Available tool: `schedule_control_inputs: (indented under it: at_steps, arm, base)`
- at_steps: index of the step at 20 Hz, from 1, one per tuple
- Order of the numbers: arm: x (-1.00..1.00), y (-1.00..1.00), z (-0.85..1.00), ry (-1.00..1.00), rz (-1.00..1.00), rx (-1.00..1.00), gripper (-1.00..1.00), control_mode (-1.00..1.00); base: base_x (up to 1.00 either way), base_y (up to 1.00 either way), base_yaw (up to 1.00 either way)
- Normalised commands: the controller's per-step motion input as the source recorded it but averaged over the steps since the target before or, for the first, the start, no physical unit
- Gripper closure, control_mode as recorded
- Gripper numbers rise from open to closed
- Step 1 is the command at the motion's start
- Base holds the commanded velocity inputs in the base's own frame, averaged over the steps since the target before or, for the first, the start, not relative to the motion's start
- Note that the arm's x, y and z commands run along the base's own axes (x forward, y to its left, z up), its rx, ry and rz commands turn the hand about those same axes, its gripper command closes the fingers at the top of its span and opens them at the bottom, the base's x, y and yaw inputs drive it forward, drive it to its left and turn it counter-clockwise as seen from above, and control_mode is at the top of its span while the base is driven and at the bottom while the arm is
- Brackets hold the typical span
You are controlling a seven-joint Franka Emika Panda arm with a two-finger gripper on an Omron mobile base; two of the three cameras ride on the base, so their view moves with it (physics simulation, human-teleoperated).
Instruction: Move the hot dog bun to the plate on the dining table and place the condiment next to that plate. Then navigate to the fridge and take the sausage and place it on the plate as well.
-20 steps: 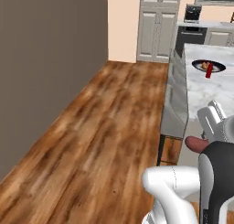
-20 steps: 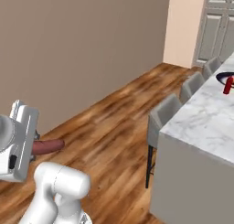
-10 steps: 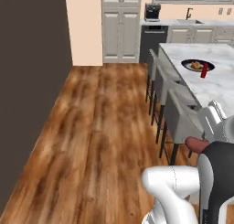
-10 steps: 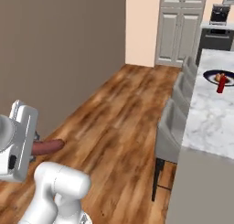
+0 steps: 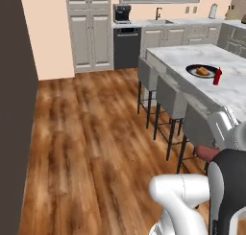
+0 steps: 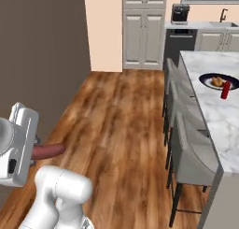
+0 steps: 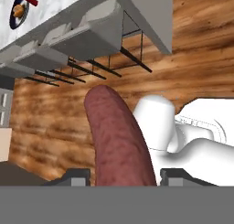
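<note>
Your gripper (image 7: 122, 175) is clamped on the sausage (image 7: 118, 138) — bun (image 5: 203, 71) sits on the plate (image 5: 193, 69), red bottle (image 5: 216, 76) just beside it on the dining table (image 5: 230, 90).

Stools (image 5: 168, 92) line dining table (image 5: 230, 92); floor (image 5: 96, 133) open.

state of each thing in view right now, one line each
sausage: held between the gripper's fingers, sticking out past them
gripper: shut on the sausage
hot dog bun: lying on the plate
plate: on the dining table, holding the bun
condiment: upright on the table, beside the plate
dining table: stools tucked along its near side
</note>
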Motion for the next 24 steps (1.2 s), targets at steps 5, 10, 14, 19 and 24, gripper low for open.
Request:
schedule_control_inputs:
  at_steps: [5,10,14,19,24]
  arm:
    - [0.0,0.0,0.0,0.0,0.0,0.0,1.0,1.0]
    - [0.0,0.0,0.0,0.0,0.0,0.0,1.0,1.0]
    - [0.0,0.0,0.0,0.0,0.0,0.0,1.0,1.0]
    - [0.0,0.0,0.0,0.0,0.0,0.0,1.0,1.0]
    - [0.0,0.0,0.0,0.0,0.0,0.0,1.0,1.0]
  base:
    - [0.95,0.83,-0.48]
    - [0.95,0.79,-0.52]
    - [0.91,0.76,-0.53]
    - [0.89,0.76,-0.54]
    - [0.87,0.79,-0.53]
